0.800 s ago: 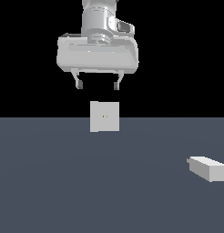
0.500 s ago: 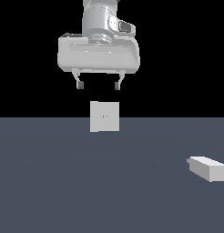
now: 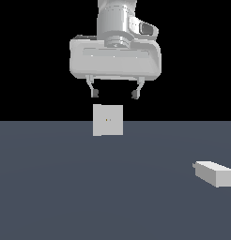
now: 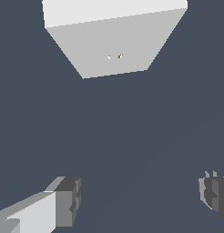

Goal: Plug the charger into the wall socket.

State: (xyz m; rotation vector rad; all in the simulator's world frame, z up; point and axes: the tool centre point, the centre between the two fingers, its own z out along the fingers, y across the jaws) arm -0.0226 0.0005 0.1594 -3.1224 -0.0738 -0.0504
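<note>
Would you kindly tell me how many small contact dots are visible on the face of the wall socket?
2. Both sit side by side at the centre of the wall socket, clearest in the wrist view; none appear hidden.

One charger (image 3: 214,173) — one socket (image 3: 107,120) with two dots — one gripper (image 3: 114,94) with two fingers (image 4: 68,200).

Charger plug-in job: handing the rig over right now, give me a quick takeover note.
Gripper: open, empty, raised above the floor, over the wall socket.
Wall socket: upright on the floor near the middle of the exterior view, two small dots on its face.
Charger: lying on the floor at the exterior view's right, well apart from the socket, untouched.
Done: nothing yet.
Left: move to the charger, grasp it, align its nub end with the socket, plug it in.
</note>
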